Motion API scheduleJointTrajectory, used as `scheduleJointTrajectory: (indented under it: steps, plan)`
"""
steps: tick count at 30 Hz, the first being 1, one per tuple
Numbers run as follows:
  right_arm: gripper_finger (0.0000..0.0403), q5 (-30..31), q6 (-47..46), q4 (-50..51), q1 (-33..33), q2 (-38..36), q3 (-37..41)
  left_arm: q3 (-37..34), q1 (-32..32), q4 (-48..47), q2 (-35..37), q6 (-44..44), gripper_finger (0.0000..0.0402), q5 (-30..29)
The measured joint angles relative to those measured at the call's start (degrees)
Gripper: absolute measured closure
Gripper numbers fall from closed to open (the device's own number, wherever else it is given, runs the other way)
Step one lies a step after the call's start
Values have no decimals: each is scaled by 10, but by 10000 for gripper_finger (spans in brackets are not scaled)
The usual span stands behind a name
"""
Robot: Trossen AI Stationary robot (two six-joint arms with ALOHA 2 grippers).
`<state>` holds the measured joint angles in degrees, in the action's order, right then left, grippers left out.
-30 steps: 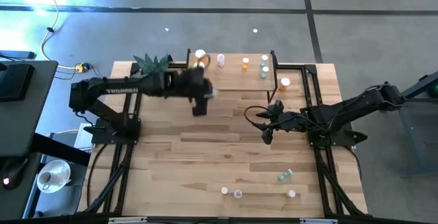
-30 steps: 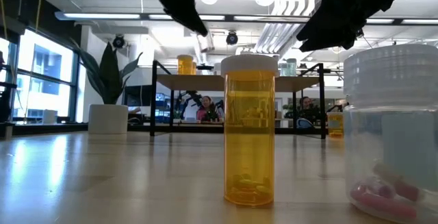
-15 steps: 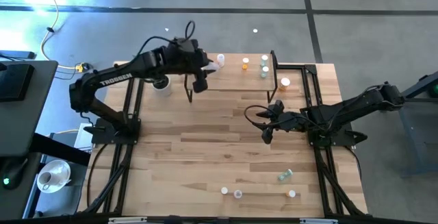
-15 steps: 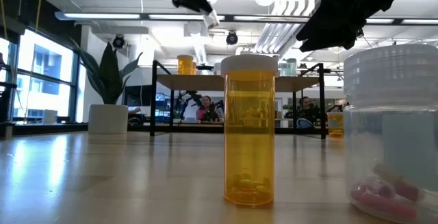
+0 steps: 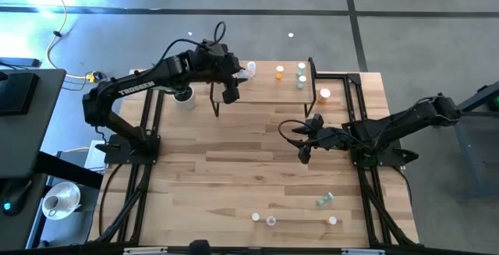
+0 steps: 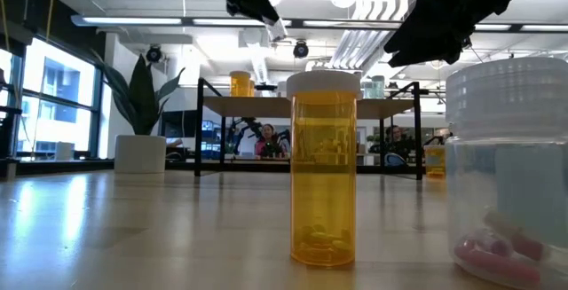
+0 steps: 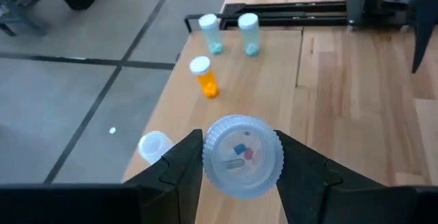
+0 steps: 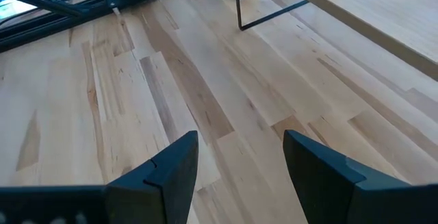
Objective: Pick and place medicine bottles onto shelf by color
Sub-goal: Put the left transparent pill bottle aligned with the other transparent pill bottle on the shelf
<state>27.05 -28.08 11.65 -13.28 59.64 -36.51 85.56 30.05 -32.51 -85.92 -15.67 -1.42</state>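
- While your left gripper [image 7: 236,176] hangs over the shelf [image 5: 269,91] near the surface's [image 5: 257,169] 12 o'clock edge, its fingers [image 7: 179,169] are clamped on a clear bottle [image 7: 241,157], cap facing the wrist camera, coloured pills showing inside.
- You already have an orange bottle [image 7: 204,76] and two pale green bottles [image 7: 248,32] standing further along the shelf toward 1 o'clock, and a white bottle [image 7: 155,146] just beside the one you hold.
- Since sorting is by colour, I judge the clear bottle belongs next to that white one, well away from the orange and green; keep it apart so you don't tip its neighbour.
- Lower straight down with the bottle upright, and let go only once its base sits flat on the board; the shelf is narrow, so stay off its far edge.
- Your right gripper [image 8: 239,159] waits low above the middle of the surface, toward 3 o'clock, fingers apart and holding nothing.
- Several bottles are left near the 6 o'clock edge, among them a green one lying down [image 5: 324,200] and an orange bottle [image 6: 323,168] standing upright.
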Motion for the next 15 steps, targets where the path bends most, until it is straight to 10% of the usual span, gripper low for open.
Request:
scheduleJointTrajectory:
  steps: [15]
  plan:
    - [197, 1, -2, 23, 0, 0, 0, 0, 43, 2, -101, 22, 259, 34]
